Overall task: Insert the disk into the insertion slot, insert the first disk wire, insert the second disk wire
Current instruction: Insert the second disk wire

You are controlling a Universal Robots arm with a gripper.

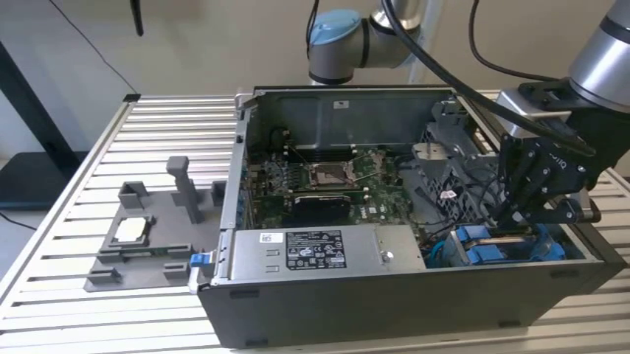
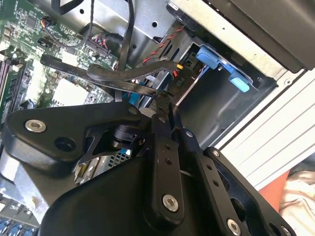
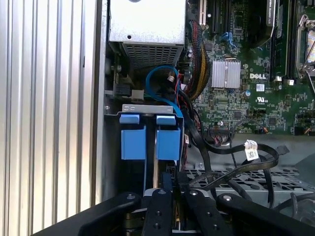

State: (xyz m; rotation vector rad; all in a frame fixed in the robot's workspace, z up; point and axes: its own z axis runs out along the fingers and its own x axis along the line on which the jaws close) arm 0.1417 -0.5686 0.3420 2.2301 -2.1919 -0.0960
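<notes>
**Item 1, gripper** [image 3: 165, 183]: stands in the exterior view's lower right, low inside the open computer case [image 1: 394, 306], over the drive bay. Its fingers are drawn close together. Whether anything thin is nipped between them cannot be told.

**Item 2, disk** [image 3: 168, 144]: judged seated in the insertion slot [image 3: 147, 107], just beyond the fingertips.
- Appearance: a bright blue plastic carrier end beside a second blue block; the silver body and label are hidden in the bay.
- Handling: judged rigid, with smooth plastic.

**Item 3, black cables** [image 3: 231, 147]: looped loosely beside the bay, one with a white tag, and a blue cable [image 3: 157, 81] arches behind it.
- Risk: the linkage could snag a loop and drag it.
- Risk: a connector pressed in crooked could jam or bend its contacts.
- Risk: a push off-line could strike the sheet-metal edge.

**Item 4, motherboard** [image 1: 335, 181]: lies farther in, at the exterior view's centre, near enough for a stray cable to sweep its parts.
</notes>
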